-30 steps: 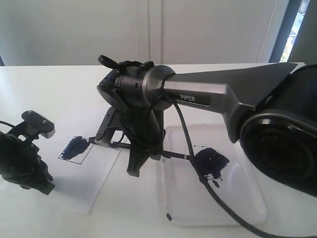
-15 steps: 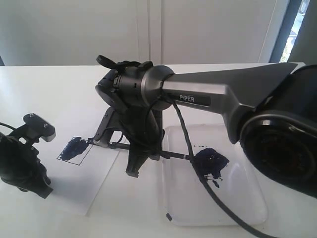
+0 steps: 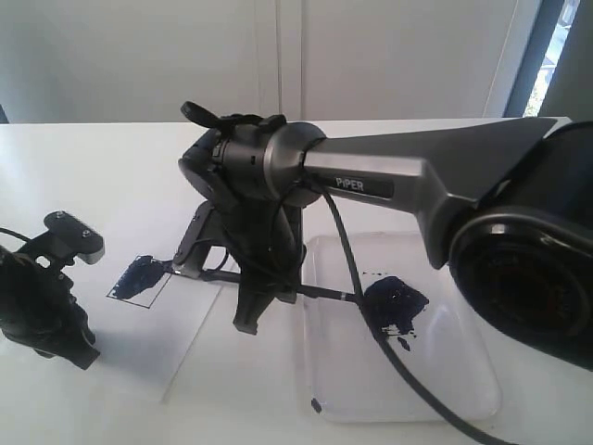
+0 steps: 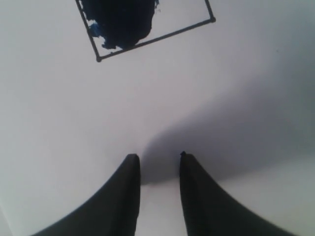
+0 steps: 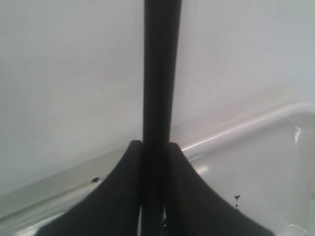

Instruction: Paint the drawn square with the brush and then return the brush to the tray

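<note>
The drawn square point(image 3: 139, 276) lies on the white paper sheet point(image 3: 176, 348). Dark blue paint covers part of its inside; in the left wrist view one corner of the drawn square point(image 4: 184, 17) is still white. The brush point(image 3: 320, 291) lies nearly level, its handle end at the square's right edge and its tip end over the tray point(image 3: 435, 366). My right gripper point(image 3: 246, 320) points down between paper and tray, shut on the black brush point(image 5: 161, 73) handle. The left gripper point(image 4: 157, 157) is open and holds nothing, low over the paper near the square.
A dark blue paint blot point(image 3: 394, 301) sits in the tray's far part, with small splatters below it. The tray rim point(image 5: 246, 129) runs just beside the right fingertips. A black cable point(image 3: 371, 324) hangs from the right arm across the tray.
The right gripper with the brush has edged slightly left toward the square. The left arm has shifted a little; its gripper stays open.
</note>
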Controlling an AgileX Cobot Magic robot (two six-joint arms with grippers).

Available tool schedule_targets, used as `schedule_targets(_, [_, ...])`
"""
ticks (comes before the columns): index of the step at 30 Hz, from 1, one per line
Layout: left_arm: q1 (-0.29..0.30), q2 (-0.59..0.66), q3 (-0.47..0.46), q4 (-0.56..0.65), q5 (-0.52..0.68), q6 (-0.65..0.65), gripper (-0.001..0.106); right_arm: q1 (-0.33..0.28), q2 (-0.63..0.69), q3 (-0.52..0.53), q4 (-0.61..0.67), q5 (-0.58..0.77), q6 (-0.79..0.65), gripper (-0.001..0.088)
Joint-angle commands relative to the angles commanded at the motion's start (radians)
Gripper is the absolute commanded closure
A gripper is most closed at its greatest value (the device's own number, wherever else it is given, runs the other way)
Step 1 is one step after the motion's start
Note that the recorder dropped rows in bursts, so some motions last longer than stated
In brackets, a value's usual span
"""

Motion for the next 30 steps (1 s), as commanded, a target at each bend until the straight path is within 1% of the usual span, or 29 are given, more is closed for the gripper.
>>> schedule_targets(11, [0.000,0.000,0.000,0.004,-0.002,-0.019,0.071,0.030,0.000,0.000,0.029,0.000,-0.004,0.0868])
schedule_targets(15, [0.000,0.000,0.000,0.004,-0.004,-0.019,0.071,0.045,-0.008,0.035,0.032,0.000,-0.004,0.0868])
schedule_targets(20, [0.000,0.000,0.000,0.011,-0.004,-0.019,0.071,0.047,-0.017,0.080,0.027,0.000,0.004,0.0868])
schedule_targets(30, [0.000,0.000,0.000,0.011,-0.004,-0.021,0.071,0.047,-0.059,0.080,0.037,0.000,0.000,0.0868])
